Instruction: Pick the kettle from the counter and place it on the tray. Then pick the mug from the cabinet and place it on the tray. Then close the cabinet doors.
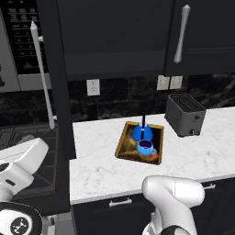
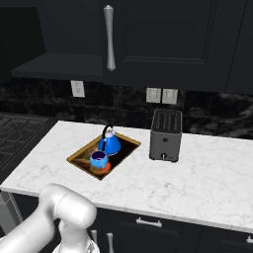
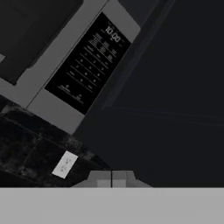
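- Left tall near-black cabinet door panel with its long light grey bar handle [image 1: 42, 75] stands swung out edge-on, at nine o'clock from the golden-brown rimmed tray [image 1: 125, 140]; long axis vertical.
- Right door [image 1: 202, 32] looks shut.
- Cone-shaped bright blue kettle [image 1: 142, 131] and small round blue mug [image 1: 145, 147] sit inside the tray on the white marble-look counter [image 1: 101, 165].
- Dark fingertips [image 3: 112, 179] pressed together, holding nothing, facing dark door face beside the microwave keypad [image 3: 87, 65].

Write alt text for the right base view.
A blue kettle and a small blue mug sit in a golden-brown tray on a white marble counter, left of a grey toaster, beneath dark cabinets.
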